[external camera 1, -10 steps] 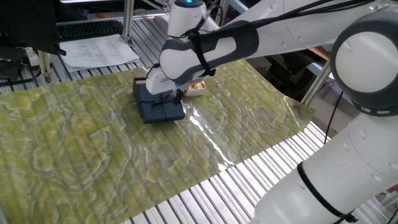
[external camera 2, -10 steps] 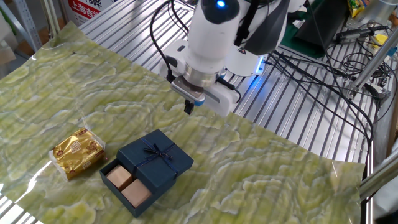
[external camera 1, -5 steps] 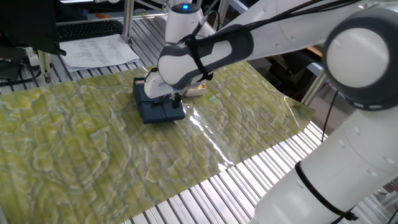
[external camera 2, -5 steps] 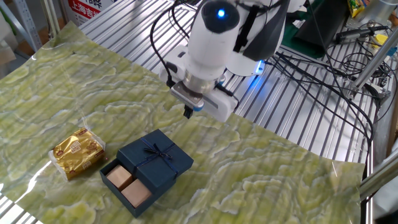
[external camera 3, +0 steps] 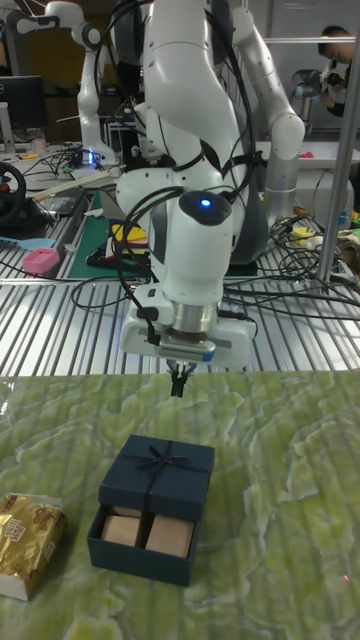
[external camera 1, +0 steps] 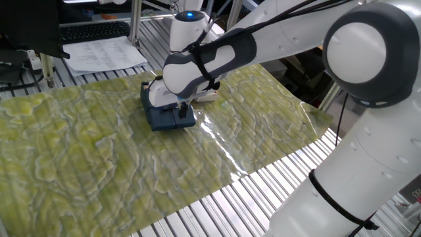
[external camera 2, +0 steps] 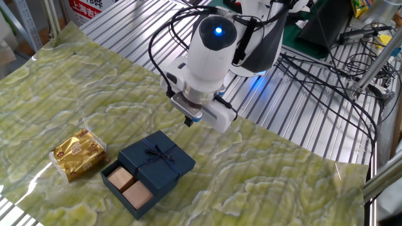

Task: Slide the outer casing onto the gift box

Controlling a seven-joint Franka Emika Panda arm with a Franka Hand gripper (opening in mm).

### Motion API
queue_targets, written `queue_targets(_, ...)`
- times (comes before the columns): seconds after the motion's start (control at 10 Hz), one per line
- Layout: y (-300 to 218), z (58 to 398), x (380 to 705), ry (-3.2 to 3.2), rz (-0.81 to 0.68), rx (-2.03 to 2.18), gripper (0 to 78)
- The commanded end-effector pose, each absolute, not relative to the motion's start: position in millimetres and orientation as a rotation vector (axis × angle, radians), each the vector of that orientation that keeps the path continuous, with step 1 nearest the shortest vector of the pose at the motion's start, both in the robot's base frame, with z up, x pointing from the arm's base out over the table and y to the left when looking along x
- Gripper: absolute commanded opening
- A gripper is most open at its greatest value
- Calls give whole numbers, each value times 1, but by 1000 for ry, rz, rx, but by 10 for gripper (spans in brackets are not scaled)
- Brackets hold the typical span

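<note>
The outer casing (external camera 2: 157, 157), a navy sleeve tied with a dark ribbon bow, lies flat on the green mat and covers the far part of the gift box (external camera 2: 151, 202). The box's near end sticks out of it, showing two tan compartments. In the tall fixed view the outer casing (external camera 3: 160, 470) sits over the gift box (external camera 3: 140, 560), and my gripper (external camera 3: 180, 382) hangs just above the sleeve's far edge, pointing down. The fingers are together and hold nothing. The gripper (external camera 2: 188, 120) stays clear of the sleeve. The arm hides part of the outer casing (external camera 1: 164, 120).
A crinkled gold-wrapped item (external camera 2: 78, 152) lies on the mat left of the box. The green marbled mat (external camera 2: 264, 182) covers a slatted metal table (external camera 2: 125, 37). Cables (external camera 2: 326, 81) trail behind the arm. Papers (external camera 1: 105, 52) and a keyboard lie at the far side.
The gripper has come down slightly and shifted a little toward the sleeve's far edge. The casing, box and gold item have not moved.
</note>
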State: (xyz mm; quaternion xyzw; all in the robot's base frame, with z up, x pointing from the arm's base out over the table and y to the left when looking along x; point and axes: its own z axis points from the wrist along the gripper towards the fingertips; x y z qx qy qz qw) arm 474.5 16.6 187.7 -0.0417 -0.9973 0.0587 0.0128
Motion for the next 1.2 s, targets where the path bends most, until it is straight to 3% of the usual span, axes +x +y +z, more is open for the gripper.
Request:
queue_targets(0.1,17,183,477,-3093,191,-154,0)
queue_targets(1.2,13,151,477,-3100,185,-170,0)
